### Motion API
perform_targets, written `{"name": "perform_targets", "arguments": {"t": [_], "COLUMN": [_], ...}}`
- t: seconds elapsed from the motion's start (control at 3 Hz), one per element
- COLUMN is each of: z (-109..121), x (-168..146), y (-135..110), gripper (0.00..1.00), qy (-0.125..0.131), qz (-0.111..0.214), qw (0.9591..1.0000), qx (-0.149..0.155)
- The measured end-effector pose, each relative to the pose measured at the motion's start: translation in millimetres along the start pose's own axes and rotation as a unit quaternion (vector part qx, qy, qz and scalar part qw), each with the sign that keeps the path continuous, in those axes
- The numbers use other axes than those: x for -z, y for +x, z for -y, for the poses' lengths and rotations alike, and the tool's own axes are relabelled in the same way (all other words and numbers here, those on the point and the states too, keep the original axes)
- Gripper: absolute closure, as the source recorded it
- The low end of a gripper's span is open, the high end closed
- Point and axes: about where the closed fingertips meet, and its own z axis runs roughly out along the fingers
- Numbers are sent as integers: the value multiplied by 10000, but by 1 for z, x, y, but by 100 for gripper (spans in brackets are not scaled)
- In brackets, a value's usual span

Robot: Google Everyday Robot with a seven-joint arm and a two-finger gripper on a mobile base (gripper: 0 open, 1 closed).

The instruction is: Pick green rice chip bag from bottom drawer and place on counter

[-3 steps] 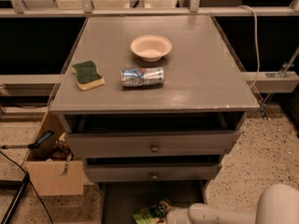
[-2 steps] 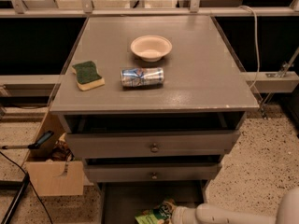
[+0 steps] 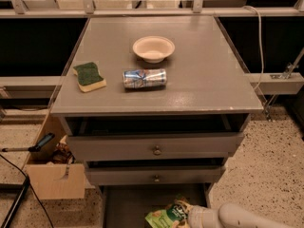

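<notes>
The green rice chip bag [image 3: 164,217] is being lifted from the open bottom drawer [image 3: 123,205] at the lower edge of the camera view, half cut off by the frame. My gripper [image 3: 190,215] reaches in from the lower right on a white arm and holds the bag's right end. The counter [image 3: 199,75] is the flat grey top of the cabinet, well above the bag.
On the counter sit a beige bowl [image 3: 153,48], a blue-and-silver can [image 3: 145,78] lying on its side and a green-and-yellow sponge [image 3: 89,76]. Two knobbed drawers [image 3: 154,148] stand slightly pulled out above the bottom drawer. A cardboard box [image 3: 54,175] stands at the left.
The white arm has moved right along the bottom edge, and the bag in the gripper is now a little higher and further right.
</notes>
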Motion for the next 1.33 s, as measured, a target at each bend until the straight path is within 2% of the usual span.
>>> {"name": "perform_targets", "arguments": {"t": [0.33,0.67,1.0,1.33], "z": [27,43,43,45], "x": [78,137,136,138], "y": [-21,-34,-35,-48], "gripper": [100,100,100,100], "qy": [261,418,414,372], "qz": [79,-28,-30,-160], "qw": [9993,9983,9984,9975], "qx": [250,394,396,585]}}
